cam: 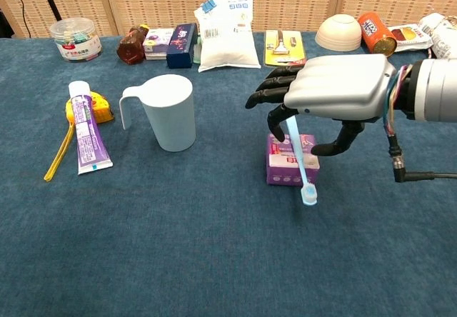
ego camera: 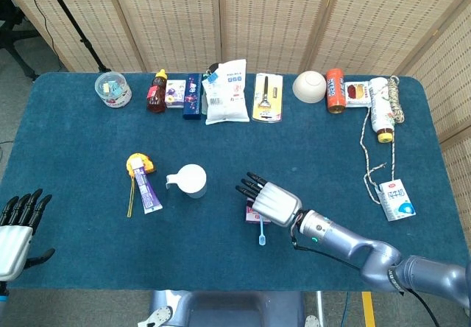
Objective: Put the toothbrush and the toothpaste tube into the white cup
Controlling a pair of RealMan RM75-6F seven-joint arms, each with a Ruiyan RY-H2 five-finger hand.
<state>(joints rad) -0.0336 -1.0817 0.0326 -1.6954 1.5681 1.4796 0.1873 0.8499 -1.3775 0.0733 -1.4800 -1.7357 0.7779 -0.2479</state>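
Right robot hand (cam: pixel 325 96), fingers spread and holding nothing, poised over the toothbrush (cam: pixel 300 161) lying across a purple box (cam: pixel 282 168); toothpaste tube (cam: pixel 88 137) lies left of the white cup (cam: pixel 171 112); left robot hand (ego camera: pixel 16 227) spread.

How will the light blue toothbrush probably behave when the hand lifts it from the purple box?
The toothbrush looks thin and light, probably stiff. It lies across the purple box, its head overhanging, so it may pivot or slide off. The right hand hovers above it, not yet gripping.
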